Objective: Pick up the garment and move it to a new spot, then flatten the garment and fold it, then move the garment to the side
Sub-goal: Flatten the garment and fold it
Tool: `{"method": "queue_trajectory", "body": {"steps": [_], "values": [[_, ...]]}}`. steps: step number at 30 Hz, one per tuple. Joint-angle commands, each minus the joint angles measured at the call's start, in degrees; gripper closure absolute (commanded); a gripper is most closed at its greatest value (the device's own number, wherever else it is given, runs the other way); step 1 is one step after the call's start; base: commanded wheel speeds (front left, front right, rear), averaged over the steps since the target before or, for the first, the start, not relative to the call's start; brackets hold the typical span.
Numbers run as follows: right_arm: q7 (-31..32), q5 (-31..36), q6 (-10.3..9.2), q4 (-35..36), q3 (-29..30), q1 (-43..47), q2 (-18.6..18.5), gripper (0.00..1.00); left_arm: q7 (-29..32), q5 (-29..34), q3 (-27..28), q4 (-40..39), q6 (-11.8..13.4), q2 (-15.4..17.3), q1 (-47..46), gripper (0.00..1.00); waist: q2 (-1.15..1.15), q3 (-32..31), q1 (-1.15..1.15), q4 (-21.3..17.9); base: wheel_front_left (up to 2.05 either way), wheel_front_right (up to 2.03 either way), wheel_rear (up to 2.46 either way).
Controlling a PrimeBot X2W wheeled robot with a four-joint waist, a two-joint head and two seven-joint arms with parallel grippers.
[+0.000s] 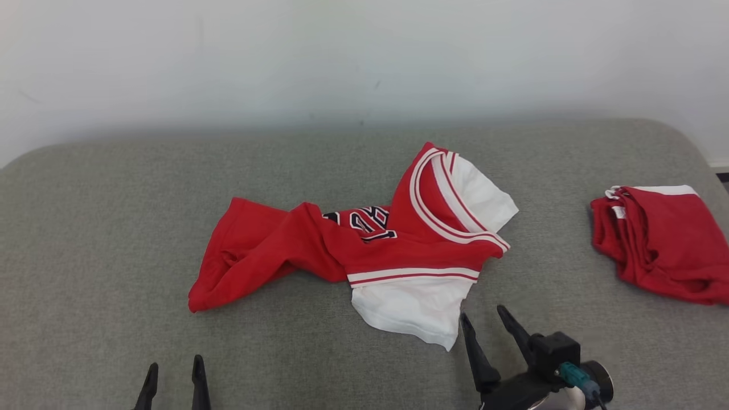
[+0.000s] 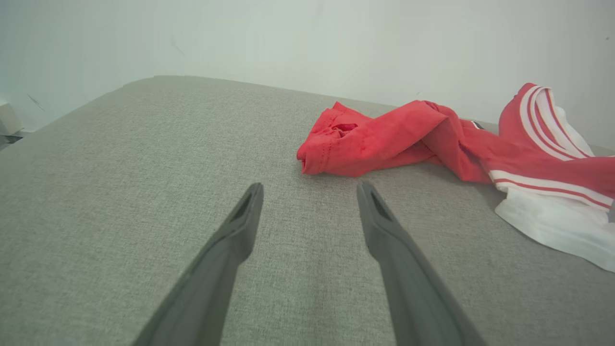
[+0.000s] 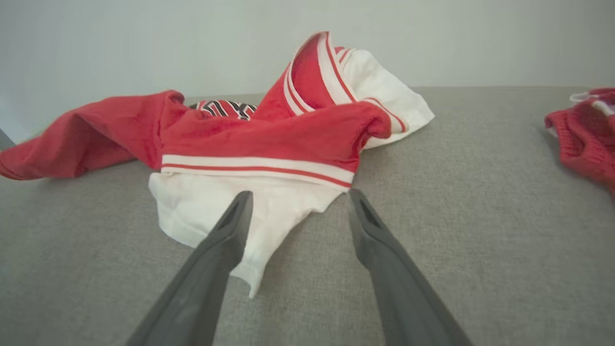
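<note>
The garment [image 1: 364, 245] is a red jersey with white sleeves, red-and-white stripes and black lettering, lying crumpled in the middle of the grey padded surface [image 1: 114, 228]. My right gripper [image 1: 483, 312] stands open just right of the white sleeve's near corner; in the right wrist view its fingers [image 3: 226, 240] straddle that white sleeve [image 3: 216, 206], above it. My left gripper [image 1: 173, 364] is open at the lower left, short of the garment's red end [image 2: 336, 144], with bare fabric surface between its fingers [image 2: 379, 226].
A second red garment with white trim [image 1: 660, 239] lies bunched at the right edge of the surface [image 3: 586, 129]. A pale wall [image 1: 342, 57] rises behind the surface's far edge. Grey surface spreads to the left of the jersey.
</note>
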State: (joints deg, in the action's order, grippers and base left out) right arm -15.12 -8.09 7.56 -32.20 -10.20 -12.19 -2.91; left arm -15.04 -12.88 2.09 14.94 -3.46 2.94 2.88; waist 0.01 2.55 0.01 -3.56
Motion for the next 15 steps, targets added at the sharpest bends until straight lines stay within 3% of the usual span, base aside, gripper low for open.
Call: {"method": "queue_trajectory", "body": {"steps": [1, 5, 12, 14, 15], "values": [[0.0, -0.3, -0.16, -0.6, -0.4, -0.4, 0.0, 0.00, -0.2, -0.2, -0.1, 0.1, 0.1, -0.1, -0.8, 0.00, -0.01, 1.0, -0.01, 1.0, 0.00, 0.00, 0.00], [0.0, -1.5, -0.16, -5.5, -2.3, -0.7, 0.0, 0.00, -0.2, -0.4, -0.9, 0.7, -0.1, 0.0, -1.7, 0.00, -0.01, 2.2, -0.01, 2.4, 0.00, 0.00, 0.00], [0.0, -3.8, -0.16, -8.1, -4.2, -2.5, 0.0, 0.00, -0.2, -0.3, -1.3, 1.0, -0.3, -0.1, -3.1, 0.00, -0.01, 4.0, -0.01, 4.3, 0.00, 0.00, 0.00], [0.0, -4.2, -0.16, -8.4, -4.6, -3.3, 0.0, 1.00, -0.2, -0.1, -1.2, 0.9, -0.3, -0.1, -3.4, 0.00, -0.01, 4.4, -0.01, 4.6, 0.00, 0.00, 0.00], [0.0, -4.7, -0.16, -8.7, -4.6, -3.5, 0.0, 1.00, -0.2, 0.0, -1.1, 0.9, -0.4, -0.1, -3.2, 0.00, -0.01, 4.5, -0.01, 4.6, 0.00, 0.00, 0.00]]}}
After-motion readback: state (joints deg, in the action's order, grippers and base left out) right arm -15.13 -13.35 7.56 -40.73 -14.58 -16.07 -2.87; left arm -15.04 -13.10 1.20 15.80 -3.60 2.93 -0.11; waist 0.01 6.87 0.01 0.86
